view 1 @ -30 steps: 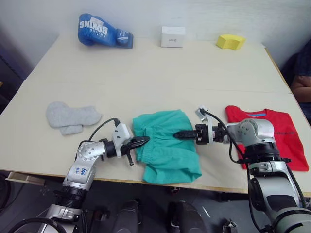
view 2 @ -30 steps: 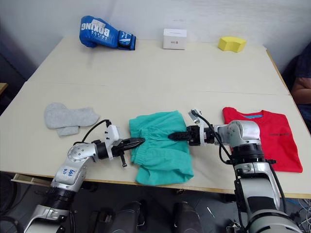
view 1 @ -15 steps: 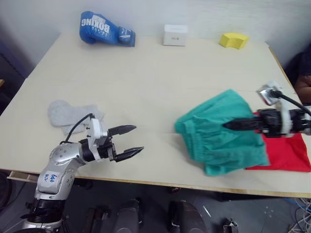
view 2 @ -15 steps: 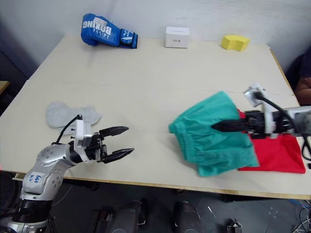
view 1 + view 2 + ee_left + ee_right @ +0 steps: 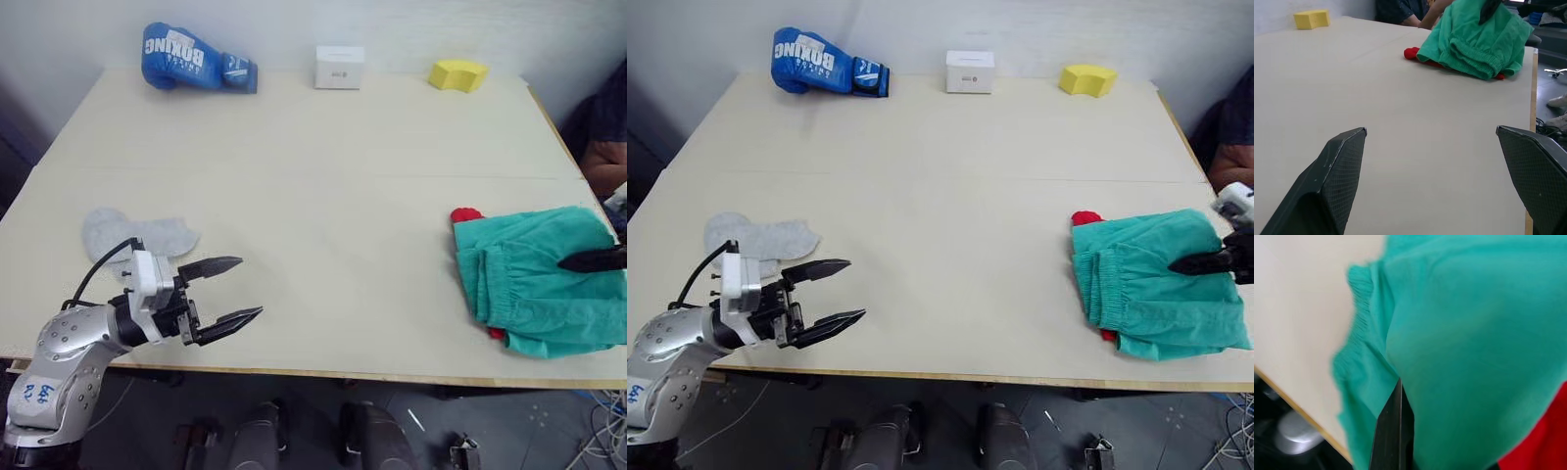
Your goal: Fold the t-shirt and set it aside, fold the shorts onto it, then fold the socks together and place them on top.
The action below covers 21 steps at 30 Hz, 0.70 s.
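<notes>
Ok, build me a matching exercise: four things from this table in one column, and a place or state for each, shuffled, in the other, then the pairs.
Things:
1. shorts
2. socks
3. boxing glove
4. left gripper

Places or states:
A. far corner of the table on the robot's left
B. open over bare tabletop near the front edge
C. held up over the t-shirt by the right gripper
D. flat on the table just beyond the left gripper

Pairs: 1-C, 2-D, 3-A, 4-B

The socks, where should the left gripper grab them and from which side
Probably the near, overlapping end of the socks, where both layers lie flat together on the table. Come from above with the open left gripper, which hovers just beside them.
</notes>
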Available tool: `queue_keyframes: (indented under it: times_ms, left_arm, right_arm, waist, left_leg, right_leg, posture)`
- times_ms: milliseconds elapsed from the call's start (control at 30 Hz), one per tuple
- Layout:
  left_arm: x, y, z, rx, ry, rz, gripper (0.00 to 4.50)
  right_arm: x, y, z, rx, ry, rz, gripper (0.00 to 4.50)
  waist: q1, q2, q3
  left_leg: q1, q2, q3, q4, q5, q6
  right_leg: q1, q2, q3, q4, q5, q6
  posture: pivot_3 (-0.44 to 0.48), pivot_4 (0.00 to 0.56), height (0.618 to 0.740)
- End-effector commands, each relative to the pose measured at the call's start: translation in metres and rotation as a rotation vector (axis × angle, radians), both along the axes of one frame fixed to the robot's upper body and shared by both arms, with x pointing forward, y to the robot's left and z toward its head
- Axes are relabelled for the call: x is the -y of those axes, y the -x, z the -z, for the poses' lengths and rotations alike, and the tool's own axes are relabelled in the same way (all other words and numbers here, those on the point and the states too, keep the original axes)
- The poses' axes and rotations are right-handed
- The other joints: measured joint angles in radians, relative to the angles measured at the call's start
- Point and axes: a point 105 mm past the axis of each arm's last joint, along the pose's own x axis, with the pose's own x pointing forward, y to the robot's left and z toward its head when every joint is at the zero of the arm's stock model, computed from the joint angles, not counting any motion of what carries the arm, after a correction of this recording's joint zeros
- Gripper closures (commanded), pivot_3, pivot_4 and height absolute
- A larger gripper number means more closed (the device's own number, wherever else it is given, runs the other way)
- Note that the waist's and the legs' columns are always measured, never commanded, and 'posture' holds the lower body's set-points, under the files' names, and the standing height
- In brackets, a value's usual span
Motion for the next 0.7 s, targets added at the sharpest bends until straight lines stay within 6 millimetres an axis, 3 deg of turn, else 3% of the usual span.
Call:
queue_keyframes:
  times_ms: [33,100,133,333,533,667,700]
  left_arm:
    - [-0.004,0.010,-0.014,0.043,-0.019,-0.003,0.05]
    - [-0.009,0.013,-0.010,0.025,-0.080,-0.022,0.05]
    - [-0.011,0.014,-0.008,0.023,-0.108,-0.025,0.01]
    - [-0.020,0.008,-0.011,0.007,-0.133,-0.039,0.00]
    - [-0.026,-0.003,-0.010,-0.004,-0.103,-0.061,0.00]
    - [-0.039,-0.013,0.000,-0.028,-0.093,-0.101,0.00]
    - [-0.042,-0.015,0.001,-0.030,-0.092,-0.118,0.00]
  right_arm:
    - [0.015,-0.015,-0.003,0.140,0.052,0.059,4.50]
    - [0.019,-0.013,0.007,0.110,0.092,0.061,4.50]
    - [0.023,-0.012,0.011,0.107,0.111,0.079,4.27]
    - [0.041,-0.014,0.011,0.220,0.227,0.107,2.35]
    - [0.059,-0.006,-0.039,0.461,0.426,0.025,0.19]
    - [0.035,-0.010,-0.074,0.725,0.450,-0.134,0.08]
    - [0.027,-0.009,-0.073,0.746,0.412,-0.171,0.08]
  waist:
    - [-0.003,0.000,0.000]
    - [-0.004,0.001,0.000]
    - [-0.004,0.001,0.000]
    - [-0.003,0.002,0.000]
    - [-0.009,0.005,0.001]
    - [-0.018,0.005,0.001]
    - [-0.020,0.004,0.001]
  left_leg:
    - [0.000,0.001,0.000,0.000,0.000,-0.001]
    - [0.000,0.002,0.001,0.001,0.000,-0.002]
    - [0.000,0.003,0.001,0.001,0.000,-0.002]
    - [0.001,0.004,0.001,0.004,-0.001,-0.002]
    - [0.001,0.004,0.002,0.006,-0.001,-0.001]
    - [0.002,0.007,0.003,0.006,-0.002,-0.002]
    - [0.002,0.009,0.004,0.006,-0.002,-0.003]
  right_leg:
    - [0.000,0.001,0.001,0.000,0.000,0.000]
    - [0.000,0.003,0.001,0.000,0.000,0.000]
    - [0.000,0.003,0.001,0.000,0.000,0.000]
    - [0.001,0.004,0.001,0.000,0.000,-0.001]
    - [0.001,0.004,0.001,0.002,0.002,-0.001]
    - [0.001,0.007,0.001,0.002,0.002,-0.001]
    - [0.001,0.008,0.001,0.002,0.002,-0.001]
  posture:
    - [0.000,0.150,0.740]
    - [0.000,0.150,0.740]
    - [0.000,0.150,0.740]
    - [0.000,0.150,0.740]
    - [0.000,0.150,0.740]
    - [0.000,0.150,0.740]
    - [0.000,0.150,0.740]
